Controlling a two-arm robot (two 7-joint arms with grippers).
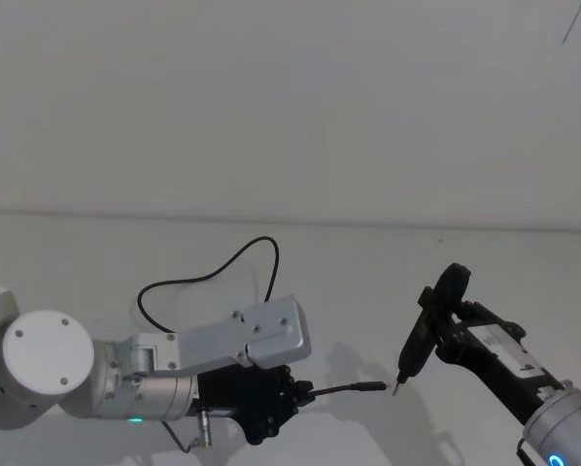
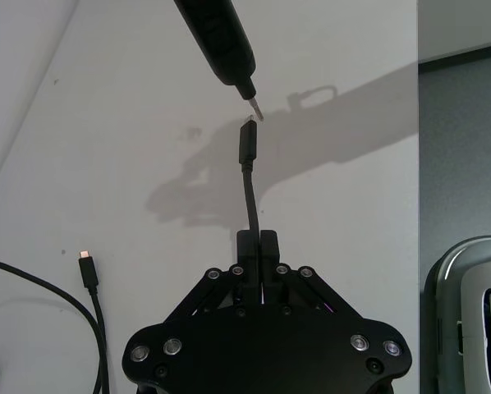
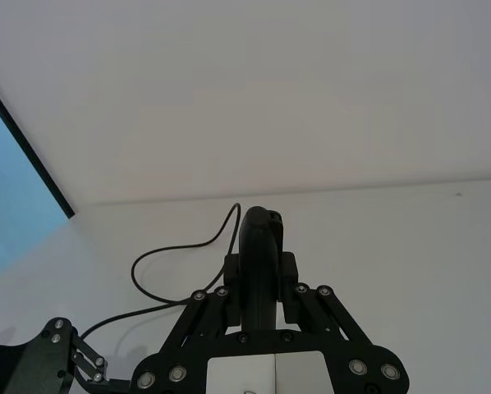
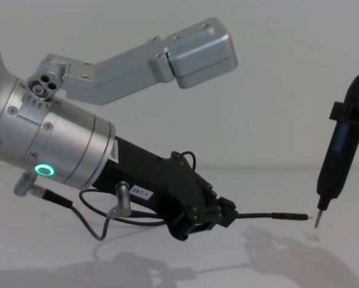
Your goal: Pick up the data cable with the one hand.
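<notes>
My left gripper (image 4: 226,215), low center in the chest view, clamps the data cable (image 4: 269,215); its plug (image 4: 296,216) nearly meets my right gripper's (image 3: 262,275) pen-like tool (image 4: 335,159).

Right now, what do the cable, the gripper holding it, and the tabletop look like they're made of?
The cable looks like matte black rubbery plastic, bending softly; its plug tip may be metal. The left gripper, shut on it, seems hard black plastic with small shiny rivets at the joints. The table is smooth, matte white, taking soft shadows, perhaps laminate.
</notes>
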